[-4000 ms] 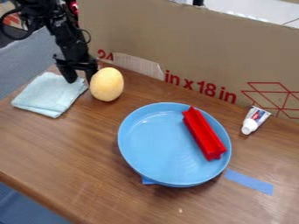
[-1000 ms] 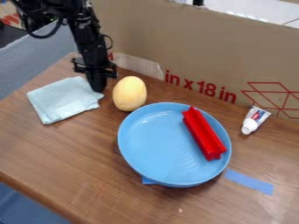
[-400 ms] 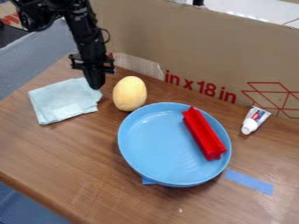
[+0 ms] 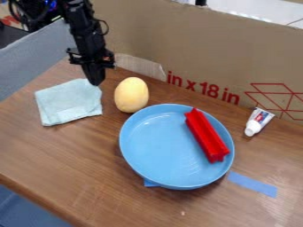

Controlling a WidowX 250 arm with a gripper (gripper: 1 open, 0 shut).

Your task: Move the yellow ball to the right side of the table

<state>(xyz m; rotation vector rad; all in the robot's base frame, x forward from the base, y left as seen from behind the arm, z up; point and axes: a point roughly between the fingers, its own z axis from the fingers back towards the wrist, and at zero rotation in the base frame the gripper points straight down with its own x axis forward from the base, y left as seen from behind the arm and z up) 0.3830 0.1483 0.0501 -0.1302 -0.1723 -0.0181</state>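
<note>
The yellow ball [image 4: 130, 94] rests on the brown wood-grain table [image 4: 59, 160], just beyond the upper-left rim of the blue plate [image 4: 166, 151]. My gripper [image 4: 95, 78] hangs to the ball's upper left, a short gap away and not touching it. Its dark fingers are pressed together, shut on nothing. The black arm rises from it toward the top left corner.
A light blue cloth [image 4: 67, 102] lies left of the ball. A red block [image 4: 207, 133] sits in the plate. A small white tube [image 4: 256, 121] lies at the right. A cardboard box wall [image 4: 213, 62] with red print backs the table. Blue tape [image 4: 251, 185] marks the front.
The gripper has lifted slightly up and away from the ball since a second ago. Since the oldest frame the ball and cloth have shifted right, the ball now by the plate.
</note>
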